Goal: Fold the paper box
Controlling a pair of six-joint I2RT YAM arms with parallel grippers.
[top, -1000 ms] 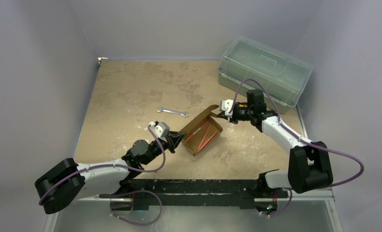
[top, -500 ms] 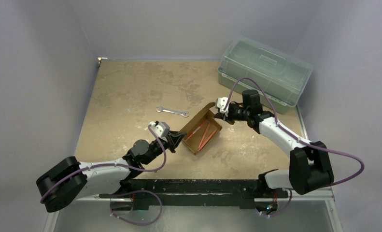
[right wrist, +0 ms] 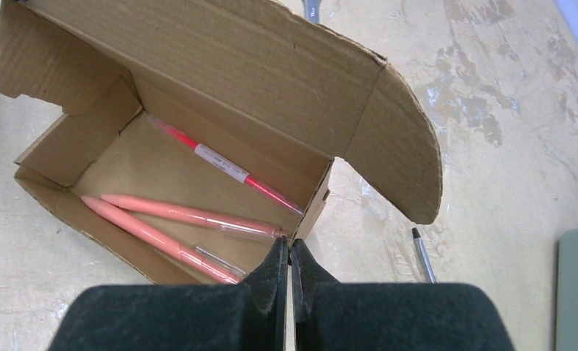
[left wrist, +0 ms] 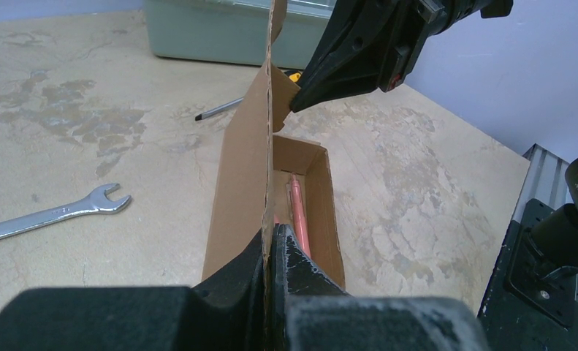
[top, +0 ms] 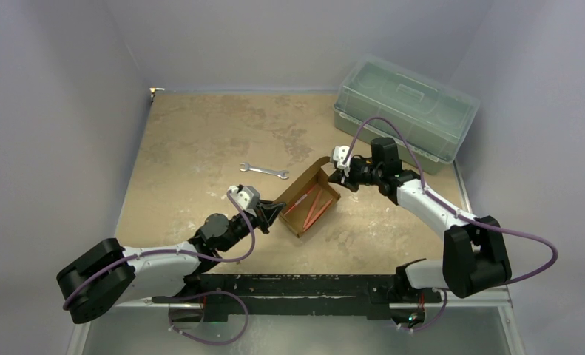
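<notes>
Item: paper box (top: 309, 203), plain brown corrugated cardboard. It is an open tray with its lid panel (right wrist: 220, 66) standing upright along the left side.
Location: middle of the counter (top: 200, 140), lying diagonally between the two arms. A wrench (top: 264, 171) lies just to its far left, and a lidded plastic bin (top: 404, 111) sits well apart at the far right.
Contents: three pens (right wrist: 183, 213) lying loose on the tray floor.
Left jaws: clamped on the near-left end of the upright lid panel, with the cardboard sandwiched between them.
Right jaws: pressed together with nothing between them. Their tip is at the far-right end of the lid beside the rounded tuck flap (right wrist: 402, 153), not touching the lid's edge.
Weight: probably very light, and likely to slide on the counter if pushed without a second hold.
Stiffness: looks stiff across the panels and hinges readily along the creases. The edges would likely crumple under a hard pinch.
Surface: matt and probably not slippery.
Best hold: pinch a panel edge close to a crease, or push flat against the lid's outer face. The pens may roll if the tray tips.
</notes>
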